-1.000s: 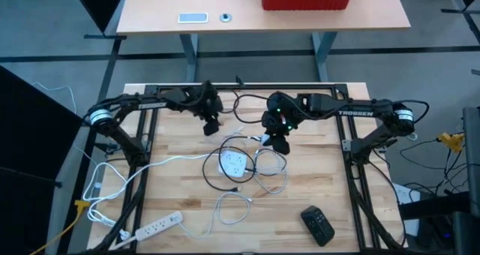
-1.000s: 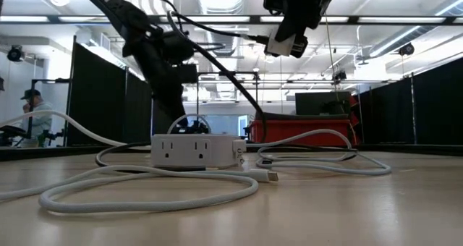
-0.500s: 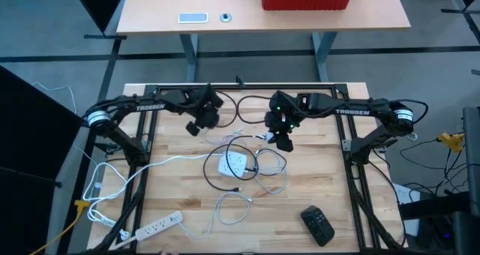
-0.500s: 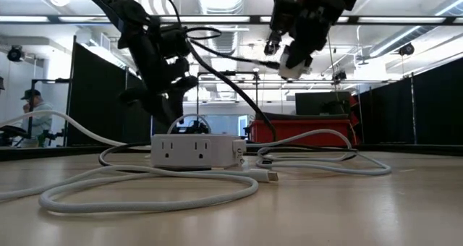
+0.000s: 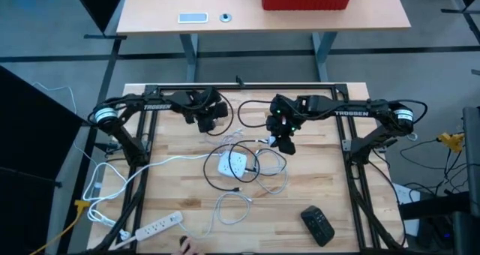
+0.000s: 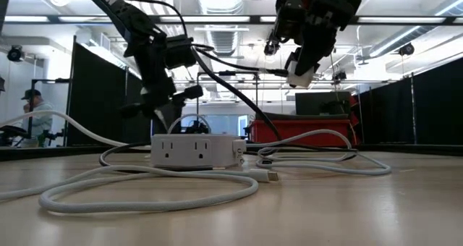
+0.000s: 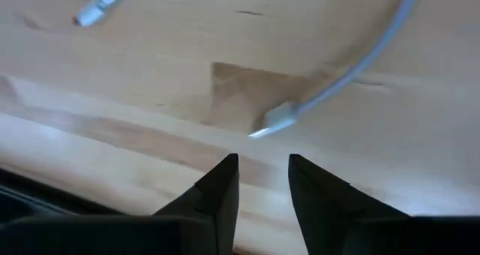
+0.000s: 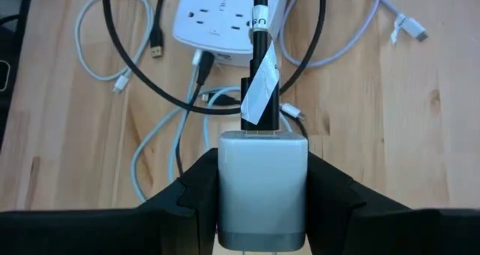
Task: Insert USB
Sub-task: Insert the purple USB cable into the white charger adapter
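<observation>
Right gripper (image 8: 262,191) raised above the table, fingers clamped on both sides of a white USB wall charger (image 8: 262,186). Its wrist view shows a black cable (image 8: 259,30) with a white tag already plugged into the charger's front. Beyond that, below, sits the white power strip (image 8: 225,19) among loose cables. Left gripper (image 7: 260,181) hovers slightly parted, holding nothing; a white cable plug (image 7: 271,121) lies just ahead of its tips.
</observation>
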